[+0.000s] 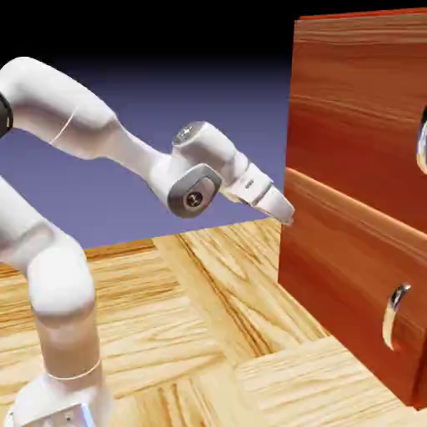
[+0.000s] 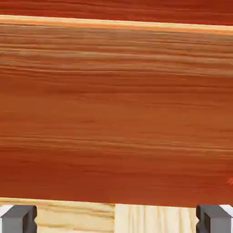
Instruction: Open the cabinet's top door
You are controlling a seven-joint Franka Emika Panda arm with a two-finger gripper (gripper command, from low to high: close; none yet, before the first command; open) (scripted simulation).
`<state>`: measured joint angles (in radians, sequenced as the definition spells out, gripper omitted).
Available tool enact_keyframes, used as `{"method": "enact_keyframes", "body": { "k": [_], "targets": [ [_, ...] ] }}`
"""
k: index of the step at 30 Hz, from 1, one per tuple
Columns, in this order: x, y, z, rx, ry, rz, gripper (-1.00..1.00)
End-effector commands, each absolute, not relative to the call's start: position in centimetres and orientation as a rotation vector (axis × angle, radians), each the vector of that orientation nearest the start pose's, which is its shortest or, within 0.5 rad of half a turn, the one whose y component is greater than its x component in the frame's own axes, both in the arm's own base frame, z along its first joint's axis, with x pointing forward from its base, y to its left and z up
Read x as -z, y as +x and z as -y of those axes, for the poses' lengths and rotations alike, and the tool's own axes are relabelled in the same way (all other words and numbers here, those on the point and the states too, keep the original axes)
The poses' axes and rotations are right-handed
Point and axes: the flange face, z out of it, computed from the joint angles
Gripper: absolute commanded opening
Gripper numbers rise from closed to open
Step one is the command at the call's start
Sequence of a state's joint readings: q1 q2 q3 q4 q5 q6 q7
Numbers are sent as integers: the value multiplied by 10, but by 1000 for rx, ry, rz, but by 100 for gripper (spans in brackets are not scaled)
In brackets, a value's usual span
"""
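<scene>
My gripper (image 1: pixel 288 217) is spread wide and holds nothing, its tips close to the cabinet (image 1: pixel 334 250) at its near edge, below the seam between the panels. The top door (image 1: pixel 367 100) rises above me, and its handle (image 1: pixel 422 142) lies up and well off along the front, upright.

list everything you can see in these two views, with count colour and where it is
cabinet: one, reddish-brown wood grain, exterior view's right
top door: one, reddish-brown, upper front panel, handle cut off at the picture edge
lower panel: one, reddish-brown, beneath the top door
lower handle: one, silver, curved, on the lower panel
table: one, light wood, under everything
arm: one, white, rising from lower left
gripper: one, white with grey tips, at the cabinet's near edge, fingers spread wide
</scene>
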<state>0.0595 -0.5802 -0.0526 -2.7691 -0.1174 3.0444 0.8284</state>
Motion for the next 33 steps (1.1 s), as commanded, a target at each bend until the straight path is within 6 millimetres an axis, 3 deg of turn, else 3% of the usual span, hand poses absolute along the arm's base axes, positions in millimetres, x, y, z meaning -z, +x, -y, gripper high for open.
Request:
{"method": "enact_keyframes", "body": {
  "k": [1,10,18,26,33],
  "targets": [
    [-492,396,-13,1125,-2426,-899,0],
    [-567,402,-22,1306,-2269,-796,0],
    [-620,399,-16,1436,-2124,-725,0],
    [-656,396,4,1538,-1987,-673,0],
    [-673,398,31,1605,-1885,-644,0]
  ]
}}
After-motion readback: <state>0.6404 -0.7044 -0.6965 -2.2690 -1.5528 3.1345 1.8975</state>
